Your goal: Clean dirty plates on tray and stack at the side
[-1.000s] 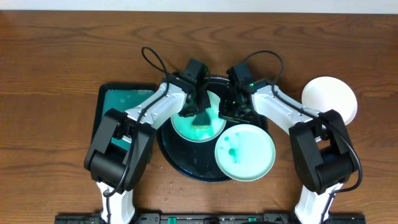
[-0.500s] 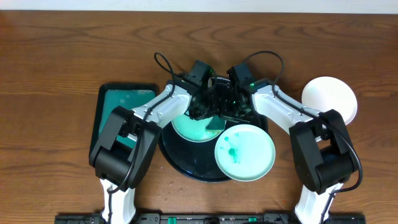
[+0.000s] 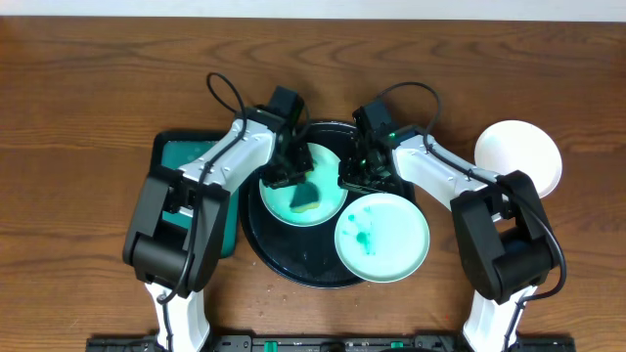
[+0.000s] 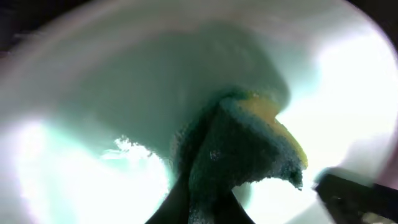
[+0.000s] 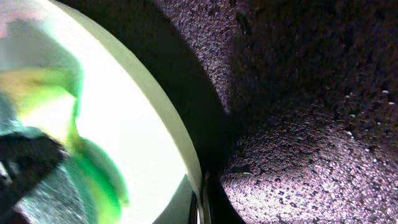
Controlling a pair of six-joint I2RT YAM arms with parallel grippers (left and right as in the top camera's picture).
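A pale mint-green plate (image 3: 284, 200) lies on the large black tray (image 3: 313, 266). My left gripper (image 3: 292, 176) is shut on a green-and-yellow sponge (image 3: 306, 197) and presses it onto this plate. The left wrist view shows the sponge (image 4: 249, 149) against the plate (image 4: 93, 124). My right gripper (image 3: 354, 178) is shut on the plate's right rim (image 5: 177, 130), above the speckled tray (image 5: 311, 124). A second mint-green plate (image 3: 383, 238) with teal smears sits on the tray's right edge. A white plate (image 3: 518, 156) lies on the table at the right.
A rectangular dark-green tray (image 3: 179, 156) lies left of the black tray, partly under my left arm. Both arms cross over the back half of the black tray. The table is brown wood.
My left gripper has swept the sponge left and forward across the plate. The held plate and my right gripper have shifted slightly left.
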